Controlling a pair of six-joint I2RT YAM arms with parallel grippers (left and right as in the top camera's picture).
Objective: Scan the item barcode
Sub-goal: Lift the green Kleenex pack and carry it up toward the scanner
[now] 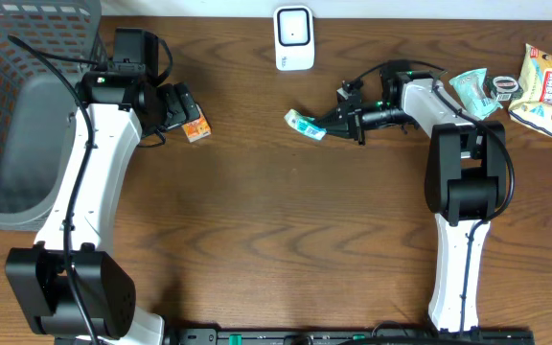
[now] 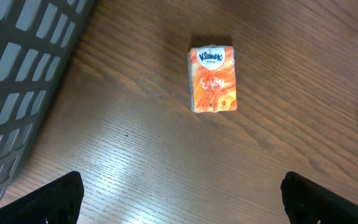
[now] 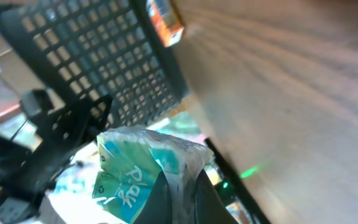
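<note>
With the right jaws clamped on the teal packet at upper centre, just below the scanner, its barcode should be turned squarely to the scanner's window and held steady, while the left jaws hang wide apart over the tissue pack.

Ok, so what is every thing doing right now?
left gripper: jaws wide open, holding nothing.
right gripper: jaws shut on the green pack.
green pack: held, near the scanner.
orange pack: lying flat on the table, loose.
scanner: standing on the table, untouched.
snack bag: lying on the table, untouched.
</note>
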